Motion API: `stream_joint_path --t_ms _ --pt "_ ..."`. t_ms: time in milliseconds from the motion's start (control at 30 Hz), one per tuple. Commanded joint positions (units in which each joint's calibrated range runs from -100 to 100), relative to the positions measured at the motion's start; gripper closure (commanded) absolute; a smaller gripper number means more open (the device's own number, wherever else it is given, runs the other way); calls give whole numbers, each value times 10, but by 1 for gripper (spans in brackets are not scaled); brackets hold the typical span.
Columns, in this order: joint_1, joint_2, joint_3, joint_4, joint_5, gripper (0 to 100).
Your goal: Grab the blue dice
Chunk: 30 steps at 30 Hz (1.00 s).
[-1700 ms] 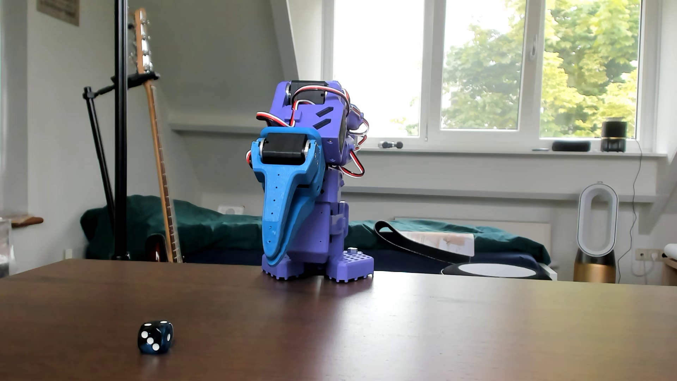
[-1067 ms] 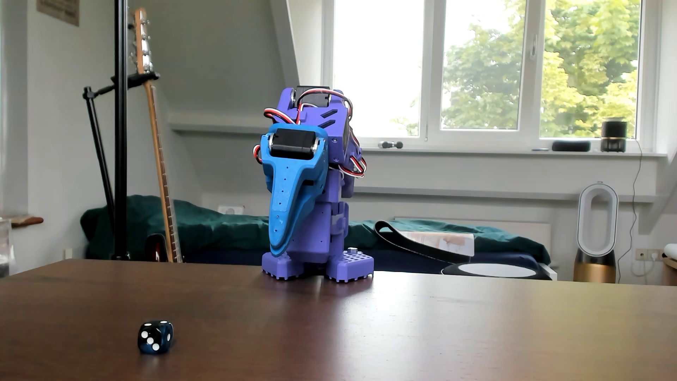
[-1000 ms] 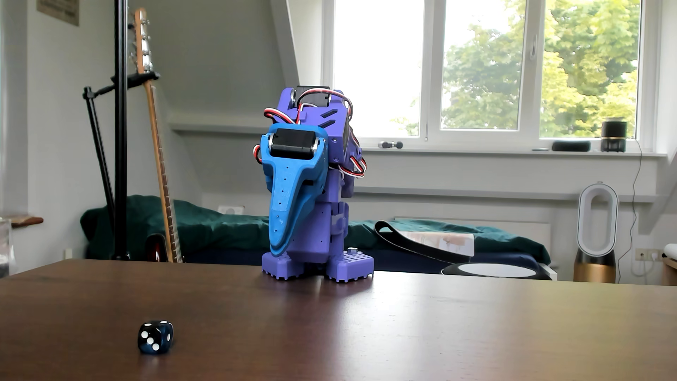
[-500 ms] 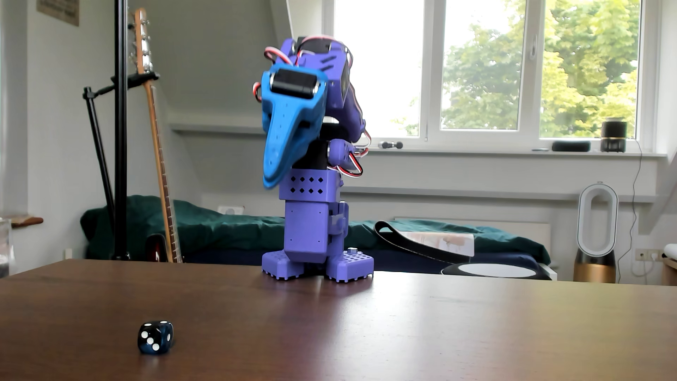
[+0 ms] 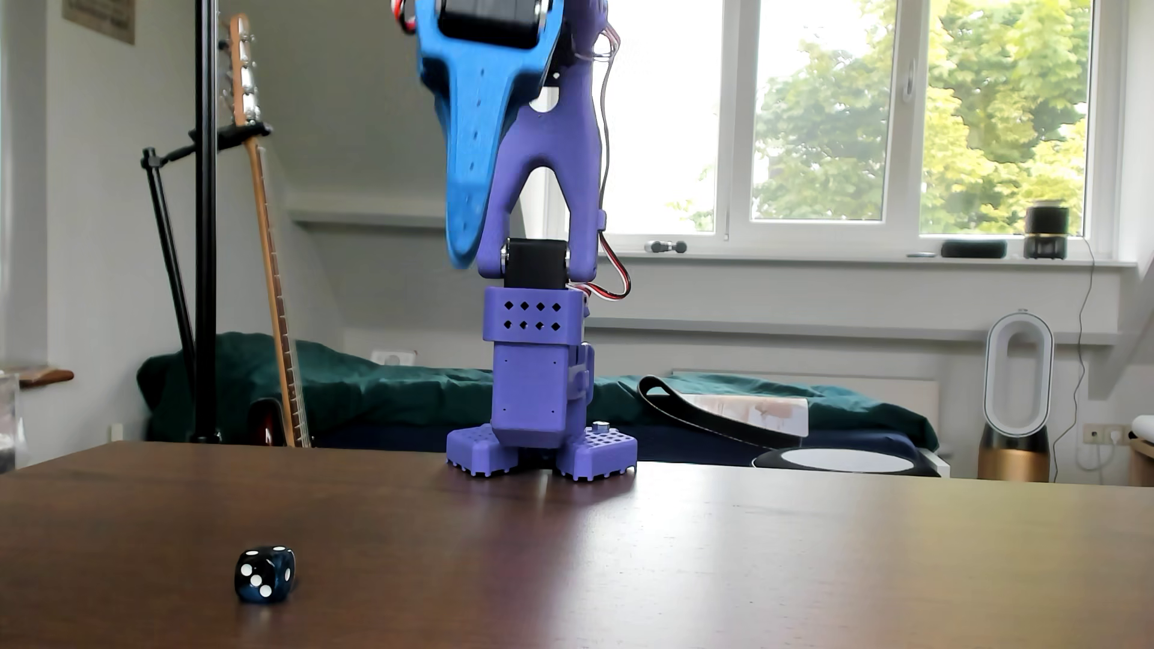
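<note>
- The dice [image 5: 265, 575] sits on the brown table [image 5: 687, 561], low left in the view and close to the camera, well apart from the arm.
- It's dark blue and glossy, and the face toward us shows three white pips on a diagonal.
- Nothing is touching it; bare wood all around it.
- The purple arm [image 5: 549, 162] stands on its base [image 5: 541, 450] at the far edge of the table, about mid-frame, with the upper part running out the top of the picture.
- The gripper [image 5: 463, 253] hangs tip-down, high above the table, up and to the right of the dice.
- All I can really see is the broad bright-blue finger [image 5: 478, 125] face-on. The other finger is hidden behind it, so I can't tell whether the fingers are wide or narrow. Nothing visible at the tip.
- Red and white wires [image 5: 609, 274] loop out by the arm's lower joint.
- Background: a guitar [image 5: 265, 249] leaning on the left, a black pole [image 5: 205, 249] beside it, a bed with a green cover [image 5: 350, 387], and a window [image 5: 830, 112] with trees outside.
</note>
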Motion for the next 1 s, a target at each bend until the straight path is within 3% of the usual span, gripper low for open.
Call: stream_joint_path --t_ms 0,300,633,967 --pt "61 96 -115 13 3 97" --pt "133 113 -80 13 40 96" --pt "146 114 0 13 77 72" --pt "136 109 92 -34 92 71"
